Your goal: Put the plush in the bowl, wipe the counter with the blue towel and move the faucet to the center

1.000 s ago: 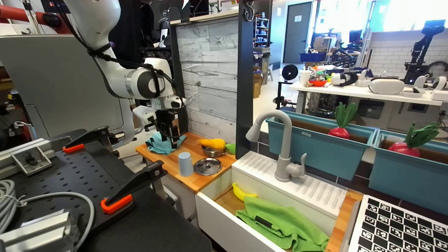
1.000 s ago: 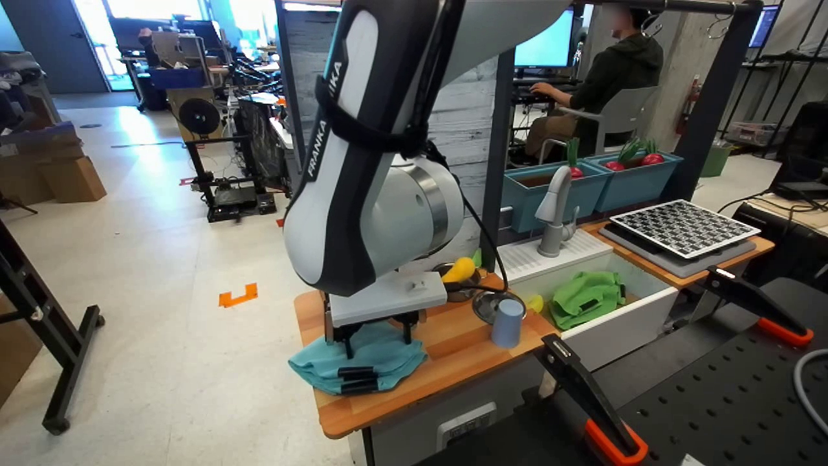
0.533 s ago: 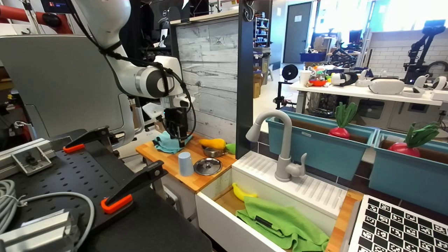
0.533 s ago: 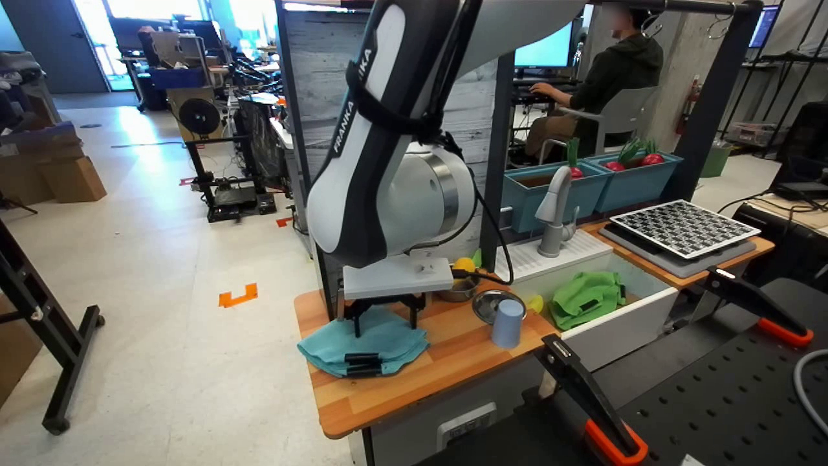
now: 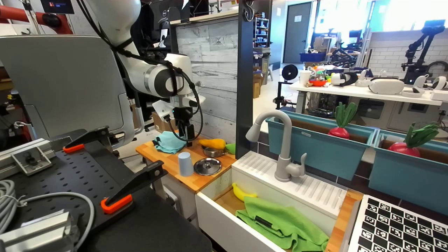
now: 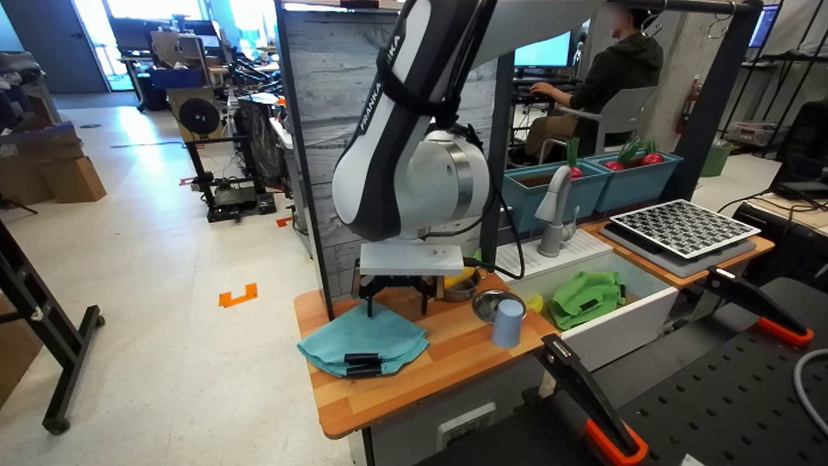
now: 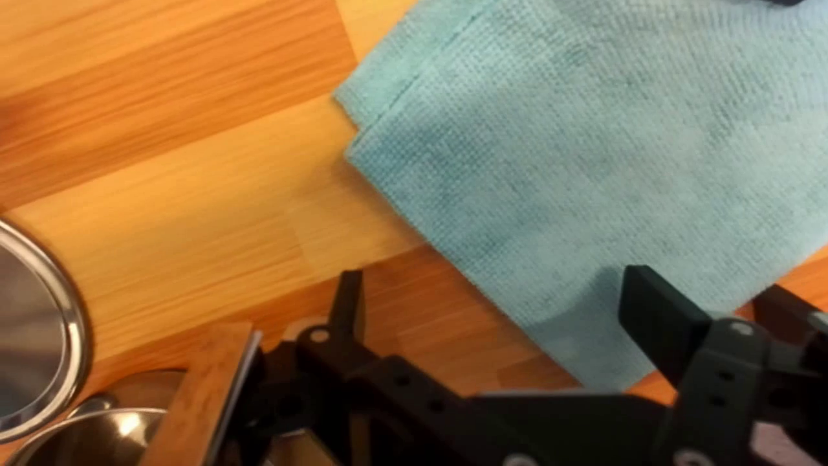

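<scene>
- The jaws stand released and spread wide, pointing down. In the wrist view one jaw is over the narrow corner of the blue towel [image 7: 614, 168], its mate over bare wood beside it; whether the towel is touched, I cannot tell.
- The towel lies folded flat at the end of the wooden desk [image 6: 440, 369]. In an exterior view it fans out: the pointed corner faces the grey plank panel [image 6: 320, 142], and the broad edge, with black strips [image 6: 362, 357], faces the near side.
- The yellow-orange plush [image 5: 212, 143] lies across the mouth of a metal pot [image 5: 212, 153] at the back of the desk. In an exterior view its long axis runs nearly level, narrow tip to the left, thick end to the right, where a green piece [image 5: 231, 148] shows.
- The gooseneck faucet [image 5: 285, 150] stands with its long axis upright on the white ledge [image 5: 259, 164] behind the sink [image 5: 220, 224]; in an exterior view its spout [image 5: 254, 131] arches left, tilted downward, and the lever [image 5: 303, 159] points up.
- A blue-grey cup [image 5: 186, 164] stands on the desk, just beside a metal lid [image 5: 208, 167] lying flat.
- In the sink lie a banana [image 5: 242, 192] and a lime-green cloth [image 5: 287, 220].
</scene>
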`<state>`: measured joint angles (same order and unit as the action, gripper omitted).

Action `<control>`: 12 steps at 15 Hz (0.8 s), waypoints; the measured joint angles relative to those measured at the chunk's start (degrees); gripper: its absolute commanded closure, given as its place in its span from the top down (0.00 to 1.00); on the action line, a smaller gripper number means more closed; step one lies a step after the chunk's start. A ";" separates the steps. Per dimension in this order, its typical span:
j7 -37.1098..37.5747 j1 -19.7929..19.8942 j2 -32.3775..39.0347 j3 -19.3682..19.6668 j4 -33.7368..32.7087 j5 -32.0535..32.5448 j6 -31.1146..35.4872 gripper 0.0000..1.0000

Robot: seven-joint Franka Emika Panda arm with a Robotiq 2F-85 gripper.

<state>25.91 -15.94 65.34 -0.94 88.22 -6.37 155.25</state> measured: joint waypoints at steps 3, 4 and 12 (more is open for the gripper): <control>-0.04 0.07 0.00 -0.36 0.03 -0.09 0.02 1.00; -0.08 -0.05 -0.01 -0.61 0.10 -0.09 0.04 1.00; -0.10 -2.80 -0.79 -1.05 2.29 -0.08 1.06 1.00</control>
<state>25.81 -18.74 64.55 -1.99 90.51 -6.45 156.32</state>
